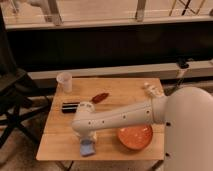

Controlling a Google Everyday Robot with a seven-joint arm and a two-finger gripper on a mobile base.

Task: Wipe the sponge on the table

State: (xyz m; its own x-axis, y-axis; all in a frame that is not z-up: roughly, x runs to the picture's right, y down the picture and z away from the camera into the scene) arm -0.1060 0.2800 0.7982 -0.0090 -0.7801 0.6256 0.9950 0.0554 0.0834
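Sponge (88,148) lies on the bench (125,91) near its front edge, left of 1 orange plate (135,137). The gripper (89,139) sits directly over the sponge, touching its top; whether it has hold of it cannot be told. 1 dark red object (100,97) lies farther back.

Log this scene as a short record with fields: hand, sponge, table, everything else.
hand: hand low over the table's near left part, directly above the sponge
arm: white arm reaching in from the right across the table
sponge: light blue sponge by the near edge, just under the hand
table: wooden plank table
plate: orange plate right of the sponge, partly under the arm
others: cup far left corner; dark red oblong mid-table; black bar to its left
chair: black chair left of the table
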